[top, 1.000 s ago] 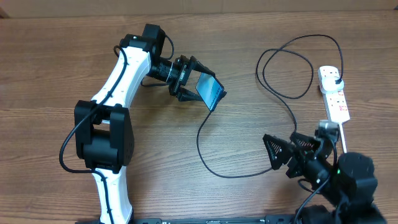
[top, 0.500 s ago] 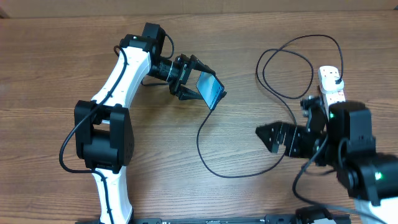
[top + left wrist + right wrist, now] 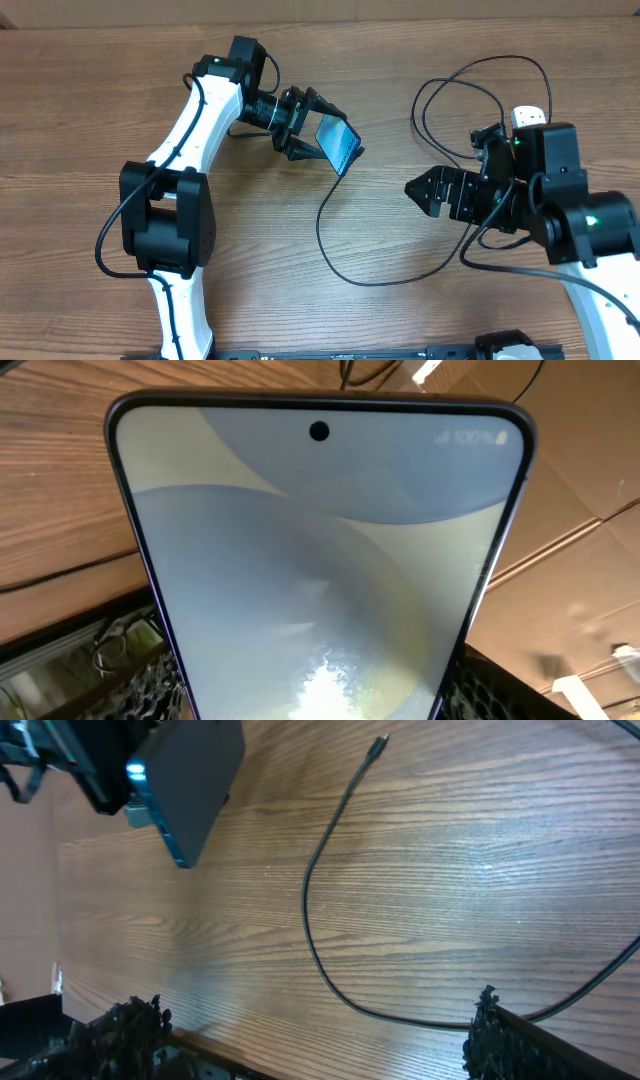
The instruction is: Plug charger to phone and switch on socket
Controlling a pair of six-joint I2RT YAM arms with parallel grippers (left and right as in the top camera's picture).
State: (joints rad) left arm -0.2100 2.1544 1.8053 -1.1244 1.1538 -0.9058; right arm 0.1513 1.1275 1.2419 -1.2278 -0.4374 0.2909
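The left pincer [image 3: 322, 135] is clamped on the slim dark-framed phone [image 3: 340, 148] with a pale blue screen, which tilts above the wooden desk [image 3: 80, 120] near 12 o'clock. The thin black charger cable [image 3: 318, 225] lies loose toward 6 o'clock, its tip [image 3: 380, 742] apart from the phone. The right pincer [image 3: 422, 192] hovers at 3 o'clock with its fingers spread, and the white power strip [image 3: 528, 116] is partly under its arm.

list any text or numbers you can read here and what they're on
"100%": faint, in the top right corner of the phone screen, left wrist view.
Print on the socket: too small to read.
No other text shows.
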